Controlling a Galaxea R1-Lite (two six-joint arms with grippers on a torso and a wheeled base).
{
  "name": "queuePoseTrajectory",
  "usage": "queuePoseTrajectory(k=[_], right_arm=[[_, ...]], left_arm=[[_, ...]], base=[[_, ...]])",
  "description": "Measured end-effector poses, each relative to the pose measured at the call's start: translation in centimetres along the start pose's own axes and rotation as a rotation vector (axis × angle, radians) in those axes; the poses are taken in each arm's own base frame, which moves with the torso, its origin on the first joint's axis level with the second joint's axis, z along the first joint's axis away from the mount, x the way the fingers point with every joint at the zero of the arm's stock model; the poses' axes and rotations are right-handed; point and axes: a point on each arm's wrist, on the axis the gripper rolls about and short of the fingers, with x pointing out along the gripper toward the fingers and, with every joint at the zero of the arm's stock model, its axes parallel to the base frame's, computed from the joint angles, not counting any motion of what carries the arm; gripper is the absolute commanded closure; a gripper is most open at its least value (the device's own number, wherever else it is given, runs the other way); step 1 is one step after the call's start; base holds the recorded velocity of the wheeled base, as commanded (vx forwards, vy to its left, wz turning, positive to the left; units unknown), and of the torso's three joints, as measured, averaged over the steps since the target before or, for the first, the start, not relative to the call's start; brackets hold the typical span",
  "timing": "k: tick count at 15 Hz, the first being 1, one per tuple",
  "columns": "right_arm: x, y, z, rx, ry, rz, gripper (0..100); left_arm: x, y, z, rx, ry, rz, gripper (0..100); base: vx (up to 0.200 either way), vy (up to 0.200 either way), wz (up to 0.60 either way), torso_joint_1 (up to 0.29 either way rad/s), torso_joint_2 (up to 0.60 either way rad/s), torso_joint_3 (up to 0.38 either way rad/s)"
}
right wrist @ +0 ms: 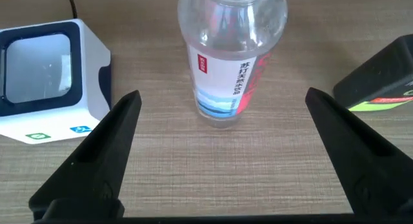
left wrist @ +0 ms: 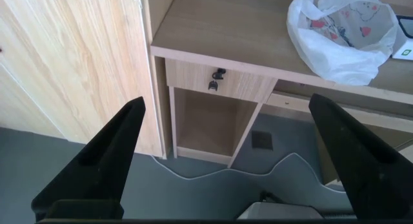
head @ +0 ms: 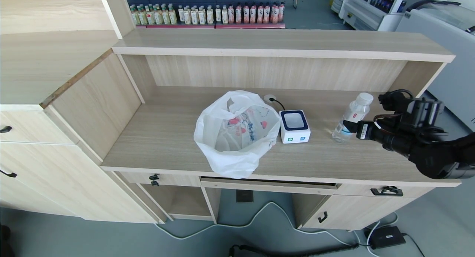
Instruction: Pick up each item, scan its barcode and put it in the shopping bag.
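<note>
One clear water bottle [head: 352, 118] stands upright on the wooden counter [head: 167, 138], right of one white barcode scanner [head: 294, 126] and one open white shopping bag [head: 237, 132] that touches it. The right gripper [right wrist: 222, 98] faces the bottle, fingers spread and not touching; a dark box [right wrist: 381, 75] lies nearby. The left gripper [left wrist: 227, 100] hangs spread higher than the counter top.

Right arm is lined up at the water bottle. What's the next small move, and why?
Probably ease the right gripper a little further forward, then close on the bottle. The bottle stands upright on the counter, centred in the gap between the open fingers and touching neither, so a short straight advance should seat it for a grasp before it goes to the scanner.
</note>
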Motion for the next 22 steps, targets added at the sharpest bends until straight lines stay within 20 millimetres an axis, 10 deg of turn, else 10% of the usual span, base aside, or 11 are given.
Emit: queuePoseTrajectory(k=[22], right_arm=[[7.6, 2.6, -1.0, -0.098, -0.063, -0.057, 0]], left_arm=[[0.0, 0.0, 0.0, 0.0, 0.0, 0.0, 0]], base=[[0.0, 0.0, 0.0, 0.0, 0.0, 0.0]])
